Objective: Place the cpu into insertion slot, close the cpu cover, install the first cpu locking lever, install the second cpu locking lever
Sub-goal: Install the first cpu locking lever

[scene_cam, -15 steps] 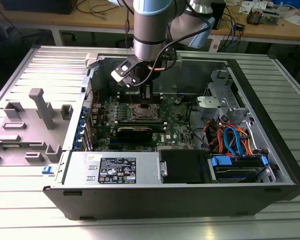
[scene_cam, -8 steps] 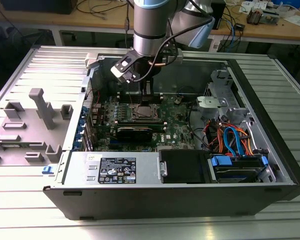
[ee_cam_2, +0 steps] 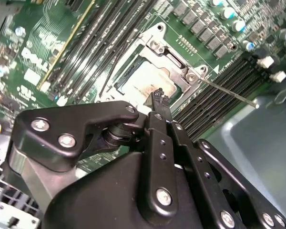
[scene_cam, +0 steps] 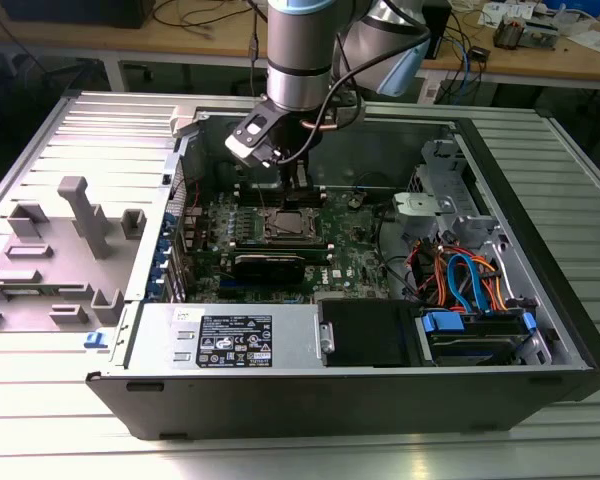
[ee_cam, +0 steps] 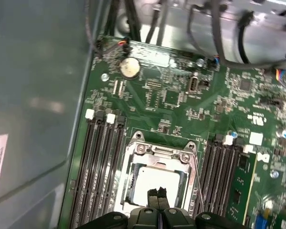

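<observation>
1. The jaws are pressed together and hold nothing, poised just above the chip [ee_cam: 158,177], which lies in its socket [scene_cam: 285,226] mid-board, inside the open computer case [scene_cam: 330,400] on the desk [scene_cam: 280,455]; a drop straight down could scratch the chip's metal top
2. The cover [ee_cam: 133,167] appears to lie down around the chip; a sideways push on it could shift the chip and bend socket pins
3. The thin lever [ee_cam_2: 229,93] seems unhooked, angled over the memory slots [ee_cam: 97,167]; the shut jaws could slip off it and it could spring back or hit those slots
</observation>
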